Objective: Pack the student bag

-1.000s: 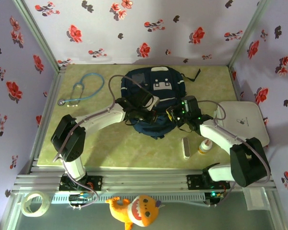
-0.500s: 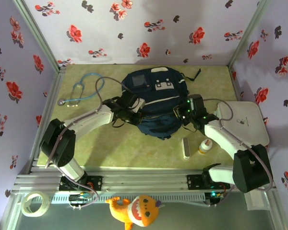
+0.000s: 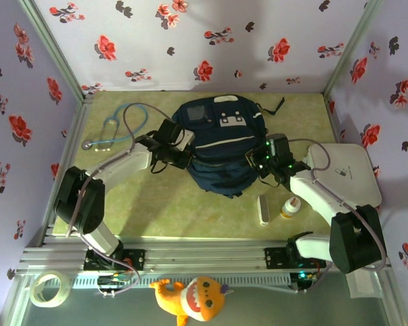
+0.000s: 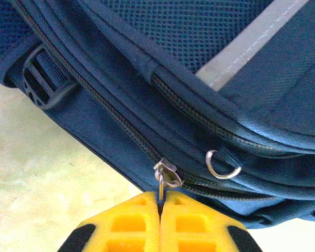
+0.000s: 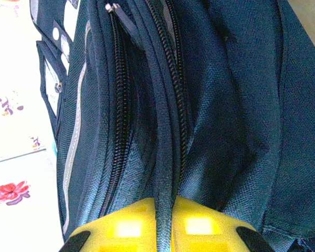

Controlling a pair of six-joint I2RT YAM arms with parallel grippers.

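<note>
Left wrist view shows the left tool (image 4: 160, 203) clenched on the zipper pull (image 4: 166, 175) of the student bag (image 4: 241, 94), apparently to draw the zip along. The right tool (image 5: 169, 207) is clamped on a fabric ridge (image 5: 165, 152) beside the zip tracks, likely bracing the bag against that pull. The bag lies in the middle of the desk (image 3: 156, 204), between the two tools, one at each flank.

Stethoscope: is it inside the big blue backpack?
No, the stethoscope lies out on the table, to the left of the student bag.
</note>
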